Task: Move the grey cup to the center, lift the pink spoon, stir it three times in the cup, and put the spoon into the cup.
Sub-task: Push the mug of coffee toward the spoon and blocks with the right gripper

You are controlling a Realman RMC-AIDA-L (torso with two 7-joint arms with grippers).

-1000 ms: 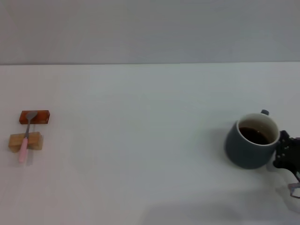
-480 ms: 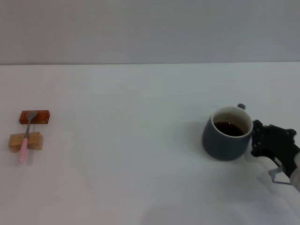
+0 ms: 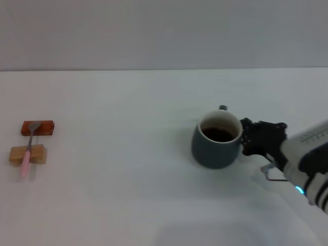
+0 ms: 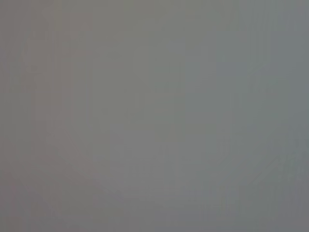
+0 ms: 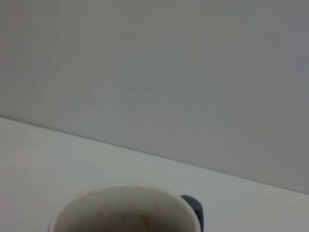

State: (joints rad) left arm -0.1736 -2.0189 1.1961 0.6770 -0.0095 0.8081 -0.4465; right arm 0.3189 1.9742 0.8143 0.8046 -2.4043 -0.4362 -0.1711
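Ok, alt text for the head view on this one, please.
On a white table, the right gripper is against the side of a grey cup of dark liquid, right of centre. Far left, a pink spoon rests across a tan block and an orange-brown block. No left arm shows.

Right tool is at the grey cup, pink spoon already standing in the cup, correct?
Not quite. The right tool is at the grey cup, but the head view shows the pink spoon lying across the two blocks far on the left; the cup holds only dark liquid.
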